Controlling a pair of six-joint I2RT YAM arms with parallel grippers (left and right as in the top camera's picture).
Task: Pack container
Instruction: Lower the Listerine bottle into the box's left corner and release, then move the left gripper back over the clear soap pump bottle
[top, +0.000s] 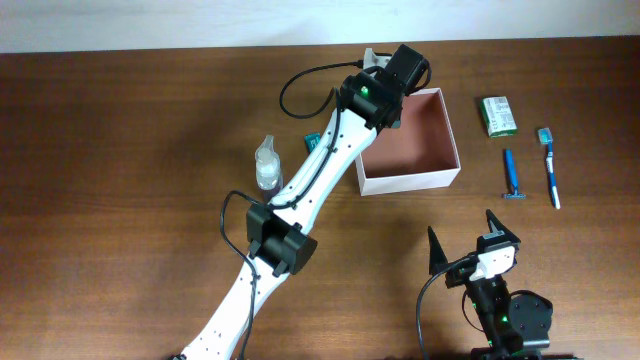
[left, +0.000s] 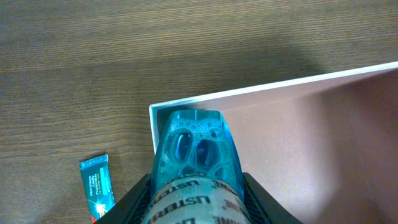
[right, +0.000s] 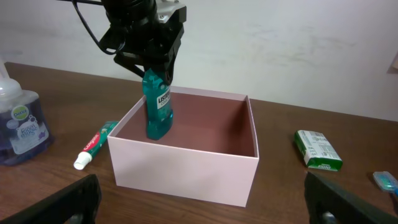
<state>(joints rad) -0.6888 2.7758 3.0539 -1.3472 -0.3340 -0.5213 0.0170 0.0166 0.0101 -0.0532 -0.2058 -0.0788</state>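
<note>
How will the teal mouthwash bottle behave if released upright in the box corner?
The teal mouthwash bottle looks tall and narrow, so it may topple, perhaps against the container wall. Visible liquid and bubbles suggest heft; glossy plastic may slip in the left gripper.

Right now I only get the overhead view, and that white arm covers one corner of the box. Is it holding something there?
Observer: Yes. In the right wrist view the left gripper is clamped on a teal mouthwash bottle, hanging nearly vertical.
Operator: Is it inside yet?
Observer: Its lower end looks below the rim of the container, near a corner; whether it touches the floor I cannot tell.
Operator: And that teal scrap beside the arm?
Observer: A toothpaste tube with a white cap, lying outside the container's wall.
</note>
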